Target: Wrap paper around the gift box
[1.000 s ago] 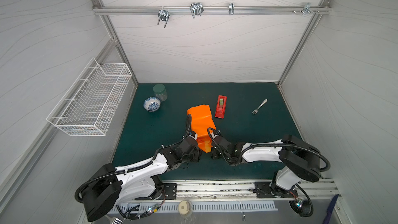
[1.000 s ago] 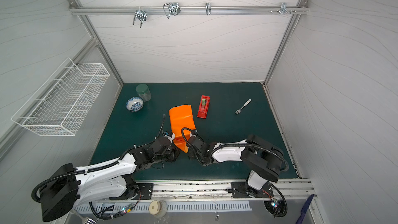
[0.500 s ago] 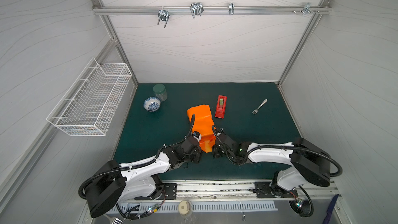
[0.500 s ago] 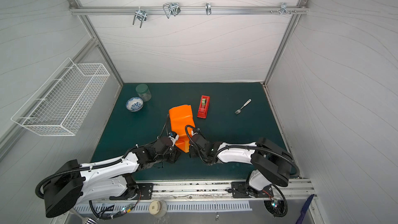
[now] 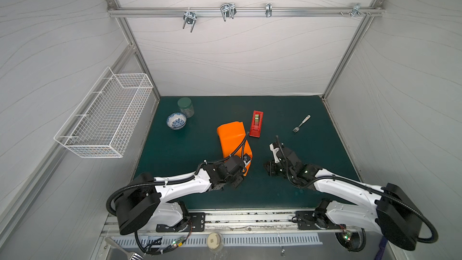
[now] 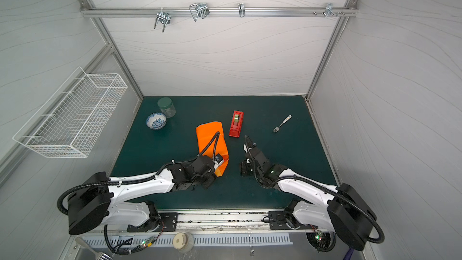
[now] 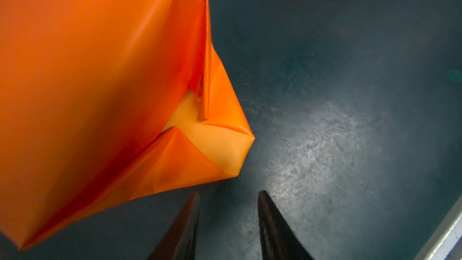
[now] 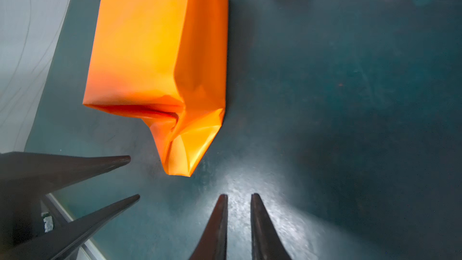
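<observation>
The orange paper [image 5: 231,136] [image 6: 208,133] lies on the green mat, folded round something long; the gift box is hidden inside it. Its near end [image 7: 220,131] is creased into a pointed flap, and a pale yellow patch shows in the gap. I cannot tell if that patch is the box. My left gripper [image 7: 228,193] [image 5: 240,181] is open just short of this flap, holding nothing. My right gripper [image 8: 239,195] [image 5: 269,170] stands to the right of the paper [image 8: 155,46], clear of it. Its jaws are a narrow gap apart and empty. The left gripper's fingers [image 8: 128,158] show beside it.
A red tape dispenser [image 5: 256,123] lies right of the paper's far end, with a fork [image 5: 301,123] further right. A patterned bowl [image 5: 176,120] and a green-lidded jar [image 5: 186,107] stand at the back left. A wire basket [image 5: 105,118] hangs on the left wall.
My right gripper has pulled back to the right, away from the paper's near end, and its jaws have parted a little. The left gripper has stayed at the flap.
</observation>
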`<state>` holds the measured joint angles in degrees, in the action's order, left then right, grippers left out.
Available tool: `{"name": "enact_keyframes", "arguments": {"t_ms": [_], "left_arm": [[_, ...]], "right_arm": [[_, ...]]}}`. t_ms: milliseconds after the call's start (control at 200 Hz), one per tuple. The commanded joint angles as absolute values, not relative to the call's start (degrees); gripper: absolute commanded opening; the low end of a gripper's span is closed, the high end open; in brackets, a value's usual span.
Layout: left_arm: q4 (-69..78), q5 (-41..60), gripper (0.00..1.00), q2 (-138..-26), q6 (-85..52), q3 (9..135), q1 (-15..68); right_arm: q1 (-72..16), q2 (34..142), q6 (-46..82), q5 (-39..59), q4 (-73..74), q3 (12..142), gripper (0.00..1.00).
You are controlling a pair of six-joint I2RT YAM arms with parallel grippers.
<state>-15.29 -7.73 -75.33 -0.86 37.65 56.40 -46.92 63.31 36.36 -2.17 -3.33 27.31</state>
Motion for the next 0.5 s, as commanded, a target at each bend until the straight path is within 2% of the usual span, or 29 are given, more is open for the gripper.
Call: {"name": "enact_keyframes", "arguments": {"t_ms": [0, 105, 210, 495], "left_arm": [[-21.8, -8.4, 0.39, -74.7, 8.2, 44.4, 59.0], [-25.4, -12.7, 0.35, -74.8, 16.3, 45.1, 59.7], [-25.0, -11.5, 0.34, -76.7, 21.7, 43.4, 59.7], [-16.8, -13.3, 0.34, -76.5, 37.5, 37.6, 58.4]], "right_arm": [[-44.9, 61.2, 34.9, 0.9, -5.4, 25.8, 0.2], [-41.9, 59.9, 34.8, 3.3, -4.5, 24.2, 0.2], [-39.4, 58.9, 34.6, 5.7, -4.3, 23.6, 0.2], [-35.5, 56.8, 32.3, 9.4, -5.8, 22.8, 0.2]]}}
